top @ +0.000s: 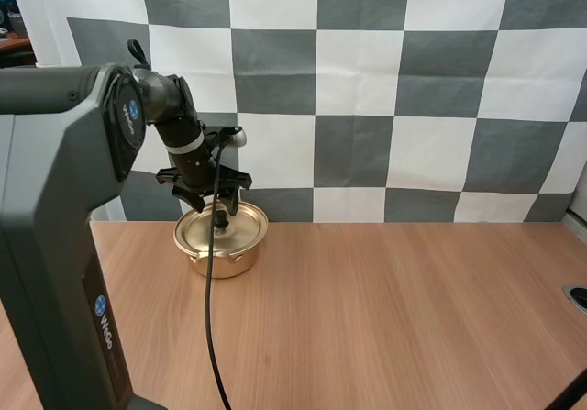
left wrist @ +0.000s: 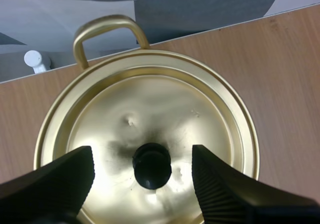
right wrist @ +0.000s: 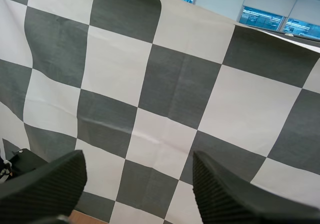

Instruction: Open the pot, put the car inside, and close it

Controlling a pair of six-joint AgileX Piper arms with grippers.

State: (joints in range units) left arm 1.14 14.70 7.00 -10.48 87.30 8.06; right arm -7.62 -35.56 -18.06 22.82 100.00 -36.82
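L pincer (top: 220, 210) hangs straight over the pot, fingers (left wrist: 60, 184) spread wide w/ ribbed faces turned inward, gripping nothing. R pincer (right wrist: 139, 166) is spread too, nothing btwn its fingers, aimed up off the work, so prob. not in play.

Bench (top: 394, 318): plain wood. Pot (top: 218, 263): gold-coloured, sits rear-left on the bench, right under the L arm. Lid (left wrist: 150, 98) is on, seated flat inside the rim, w/ a small dent or two. Loop handle (left wrist: 105, 31) sticks out on the pot's side away from the L pincer. Knob (left wrist: 151, 165): black, round, at lid ctr.

Key relation: the knob lies directly btwn the two L fingers, one each side, gaps abt equal, neither touching it as far as the wrist view tells. Knob is round, so no long axis to line up with; any closing direction works. Height is the open q: in the high view the tips look down at knob level, but can't tell if they reach its neck or only its top.

Judgement: lid is back on and no car in sight on the bench, so the job looks done. L arm is clearly the nearer one and has just let go of the knob. Next move prob. is just to back away up from the pot, open and empty, leaving the lid on. Risk: a shallow pinch on a rounded knob could slip, or the lid could tilt and drag on the rim.
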